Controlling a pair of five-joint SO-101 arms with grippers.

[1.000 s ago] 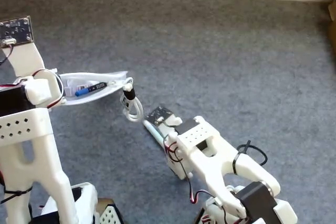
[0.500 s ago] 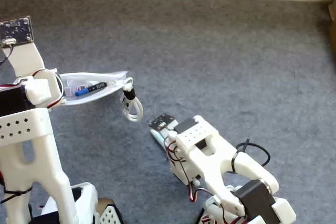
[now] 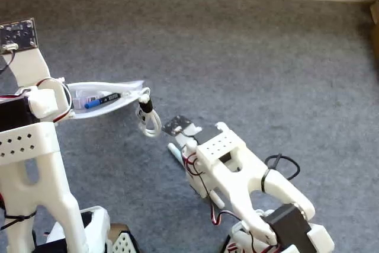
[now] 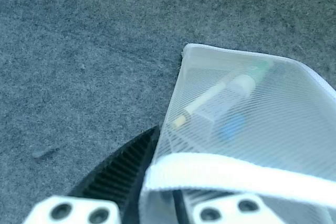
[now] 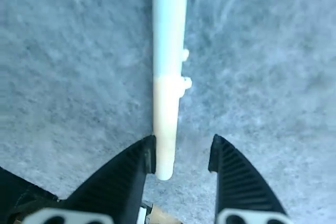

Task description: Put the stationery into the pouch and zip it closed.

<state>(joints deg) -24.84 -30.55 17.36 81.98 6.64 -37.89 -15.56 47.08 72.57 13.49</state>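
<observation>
Grey carpet [image 3: 266,57] underneath, with slim pale-blue-and-white plastic pen [image 5: 169,51] flat on it, long axis running straight out from right gripper [image 5: 182,145], near end between its spread black fingers [image 5: 123,174], against one; left gripper [image 4: 157,182] clamped on translucent mesh zip pouch [image 4: 252,108], well aside.

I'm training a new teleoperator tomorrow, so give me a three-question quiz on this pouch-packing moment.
1. Multiple choice: what lies between the fingers of the open right hand? A) a pale pen B) an eraser C) a ruler
2. True or false: the mesh pouch is empty.
3. Short answer: what does the left hand clamp?
Key: 1 A; 2 false, a blue pen shows inside; 3 the edge of the mesh pouch.
</observation>
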